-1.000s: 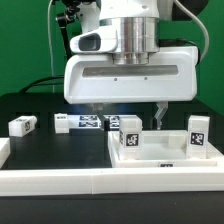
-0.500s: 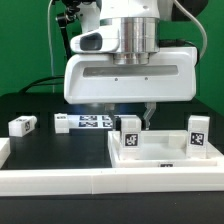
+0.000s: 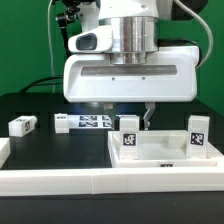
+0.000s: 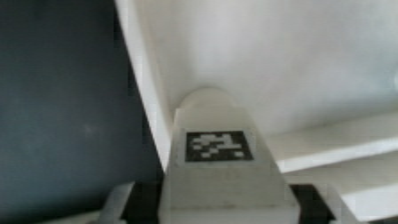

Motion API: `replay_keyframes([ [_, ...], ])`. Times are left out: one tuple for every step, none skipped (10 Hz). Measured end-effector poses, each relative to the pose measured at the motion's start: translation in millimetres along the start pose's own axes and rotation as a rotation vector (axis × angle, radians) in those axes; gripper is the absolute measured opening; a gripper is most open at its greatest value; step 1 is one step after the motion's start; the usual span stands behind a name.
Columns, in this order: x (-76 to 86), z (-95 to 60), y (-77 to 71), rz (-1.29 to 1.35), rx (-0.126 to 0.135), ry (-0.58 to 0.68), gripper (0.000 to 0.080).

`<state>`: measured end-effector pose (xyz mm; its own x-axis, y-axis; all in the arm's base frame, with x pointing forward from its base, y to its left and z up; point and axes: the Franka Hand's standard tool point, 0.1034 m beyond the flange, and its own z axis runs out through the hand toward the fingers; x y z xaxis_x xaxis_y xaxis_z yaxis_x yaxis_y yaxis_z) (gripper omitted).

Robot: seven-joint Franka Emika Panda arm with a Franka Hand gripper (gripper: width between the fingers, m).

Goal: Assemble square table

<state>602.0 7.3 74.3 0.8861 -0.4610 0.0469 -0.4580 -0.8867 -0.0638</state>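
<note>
The white square tabletop lies underside up at the exterior view's right. A short white leg with a black-and-white tag stands upright at its near left corner. My gripper hangs straight above it, shut on that leg's upper part. In the wrist view the leg fills the gap between my dark fingers, its tag facing the camera, with the tabletop beyond. A second leg stands at the tabletop's right side. Another leg lies on the black table at the left.
The marker board lies flat on the table behind the tabletop's left edge. A long white border wall runs along the front, turning up at the far left. The arm's wide white body hides the area behind the tabletop.
One second ago my fingers stood wide apart on either side of the leg. They have since closed onto it; the leg has turned a little, and the tabletop has not moved.
</note>
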Motion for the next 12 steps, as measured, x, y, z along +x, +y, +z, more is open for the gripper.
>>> replay_keyframes([
  [-0.2,0.4,0.0,0.095,0.003,0.003,0.0289],
  [-0.2,0.4,-0.1,0.210,0.005,0.003,0.0291],
  [0.0,0.3,0.0,0.327,0.007,0.002,0.0291],
  [0.0,0.5,-0.3,0.389,0.007,0.001,0.0291],
  [-0.2,0.6,-0.7,0.509,0.006,0.000,0.0291],
  [0.3,0.5,-0.8,0.590,0.004,-0.005,0.0291],
  [0.4,0.5,-0.8,0.649,0.004,-0.006,0.0291],
  [0.2,0.6,-1.1,0.705,0.004,-0.007,0.0291],
  [0.2,0.6,-1.2,0.771,0.006,-0.008,0.0291],
  [0.1,0.6,-1.4,0.804,0.007,-0.009,0.0291],
  [0.0,0.6,-1.7,0.870,0.011,-0.012,0.0291],
  [-0.1,0.6,-2.0,0.896,0.011,-0.013,0.0291],
])
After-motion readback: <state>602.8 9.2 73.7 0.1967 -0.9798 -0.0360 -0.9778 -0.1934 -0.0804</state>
